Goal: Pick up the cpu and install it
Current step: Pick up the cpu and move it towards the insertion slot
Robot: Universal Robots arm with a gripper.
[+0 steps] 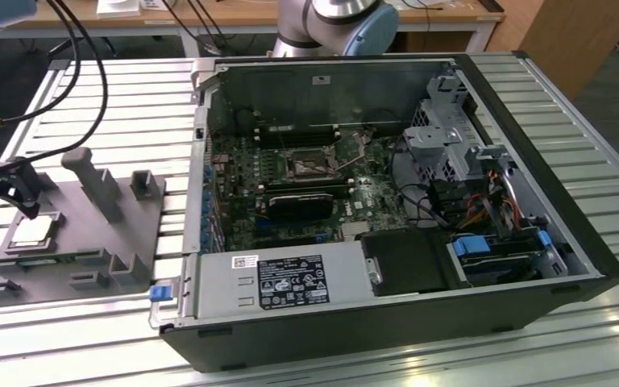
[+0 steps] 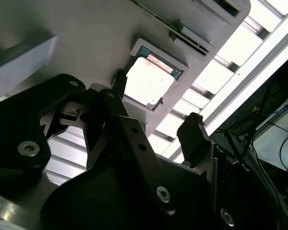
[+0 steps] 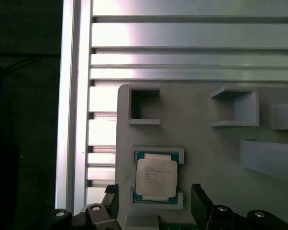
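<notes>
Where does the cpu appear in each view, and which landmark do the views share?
Exterior view: the cpu lies on the grey tray, at the exterior view's left.
First wrist view: the cpu sits in its square recess, seen between the fingers of the open gripper.
Second wrist view: the cpu in the same recess, just past the gripper.
Shared landmark: the grey tray.

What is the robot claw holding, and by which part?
Nothing yet. The gripper is open, with one finger on either side of the cpu, which lies flat in its pocket in the grey tray.
</notes>
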